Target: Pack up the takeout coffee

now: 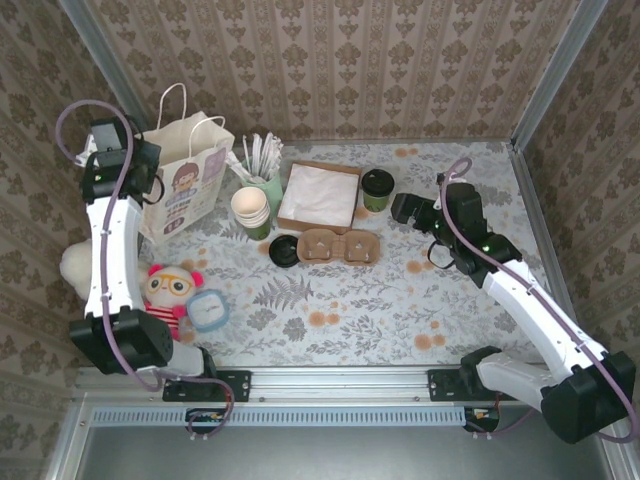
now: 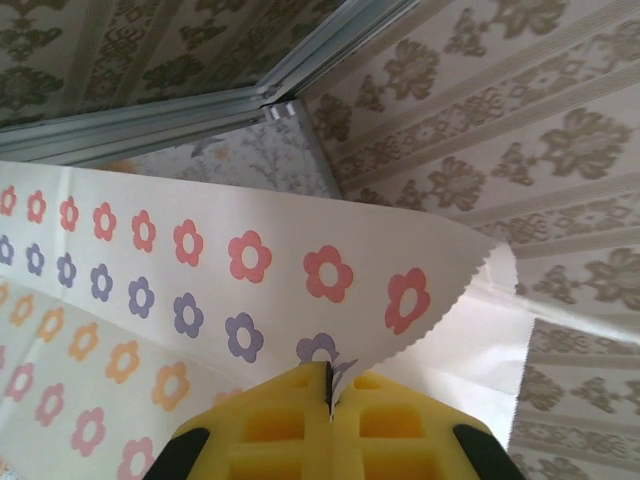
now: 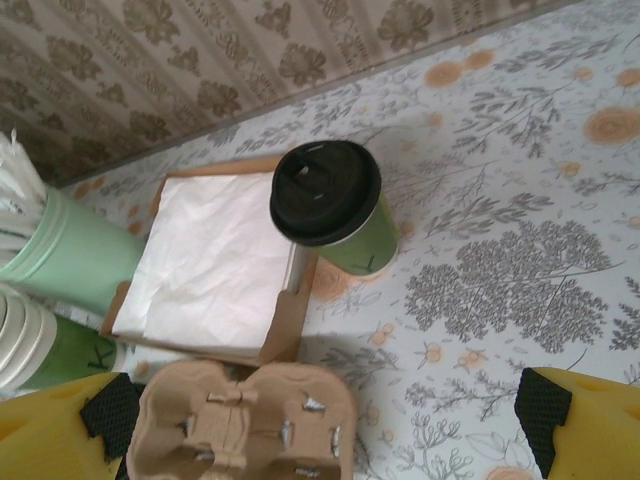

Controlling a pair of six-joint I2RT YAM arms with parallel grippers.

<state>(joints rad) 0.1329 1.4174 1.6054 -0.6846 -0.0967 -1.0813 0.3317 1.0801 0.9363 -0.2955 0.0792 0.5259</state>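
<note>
The takeout coffee (image 1: 377, 189), an olive-green cup with a black lid, stands upright on the table at the back, right of the napkin tray; in the right wrist view the coffee (image 3: 335, 205) is ahead of the fingers. My right gripper (image 1: 405, 209) hovers just right of it, open, with nothing between its yellow fingers (image 3: 585, 420). The brown pulp carrier (image 1: 338, 244) lies in front of the tray, its slots empty (image 3: 245, 420). My left gripper (image 2: 330, 385) is shut on the top edge of the flower-printed paper bag (image 2: 250, 260), which stands at the back left (image 1: 188, 170).
A loose black lid (image 1: 284, 250) lies left of the carrier. A stack of cream cups (image 1: 251, 210) and a green holder of utensils (image 1: 266, 180) stand beside the napkin tray (image 1: 320, 195). A plush doll (image 1: 170, 290) sits front left. Walls close in the table's sides.
</note>
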